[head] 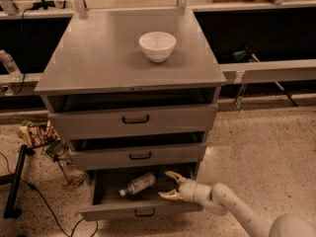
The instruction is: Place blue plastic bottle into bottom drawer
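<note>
The blue plastic bottle (138, 184) lies on its side inside the open bottom drawer (140, 210), white cap toward the front left. My gripper (169, 184) is in the drawer's right part, just right of the bottle, with its fingers spread open and nothing between them. The white arm runs from it to the lower right corner. The bottle rests free of the gripper.
A white bowl (157, 46) stands on the grey cabinet top (98, 58). The top drawer (134, 118) and middle drawer (139, 155) are slightly ajar. Snack bags (35, 133) and cables lie on the floor at the left. A black stand leg (14, 181) is at the far left.
</note>
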Tool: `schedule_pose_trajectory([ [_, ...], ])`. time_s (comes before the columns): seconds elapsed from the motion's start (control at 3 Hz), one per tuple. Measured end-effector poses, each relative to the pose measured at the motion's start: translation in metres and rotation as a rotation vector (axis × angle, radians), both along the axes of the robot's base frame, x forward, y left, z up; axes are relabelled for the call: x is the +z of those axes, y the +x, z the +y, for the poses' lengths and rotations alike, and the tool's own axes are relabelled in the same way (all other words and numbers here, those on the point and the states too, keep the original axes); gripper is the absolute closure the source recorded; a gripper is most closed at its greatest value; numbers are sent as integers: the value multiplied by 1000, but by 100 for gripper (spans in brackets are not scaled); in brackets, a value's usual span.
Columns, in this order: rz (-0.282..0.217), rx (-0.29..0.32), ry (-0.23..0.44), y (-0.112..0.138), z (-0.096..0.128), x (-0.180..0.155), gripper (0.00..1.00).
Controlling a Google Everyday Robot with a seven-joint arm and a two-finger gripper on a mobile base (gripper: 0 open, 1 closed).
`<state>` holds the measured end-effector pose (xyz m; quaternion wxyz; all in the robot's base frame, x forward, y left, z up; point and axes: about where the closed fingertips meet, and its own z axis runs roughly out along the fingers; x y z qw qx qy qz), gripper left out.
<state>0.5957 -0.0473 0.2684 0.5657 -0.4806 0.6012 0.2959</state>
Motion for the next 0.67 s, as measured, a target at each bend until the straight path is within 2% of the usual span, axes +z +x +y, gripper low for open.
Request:
schedule_pose_trajectory([
  [0.33, 25, -34, 45, -21, -25, 19, 62],
  [0.67, 29, -47, 51, -26, -33, 20, 61],
])
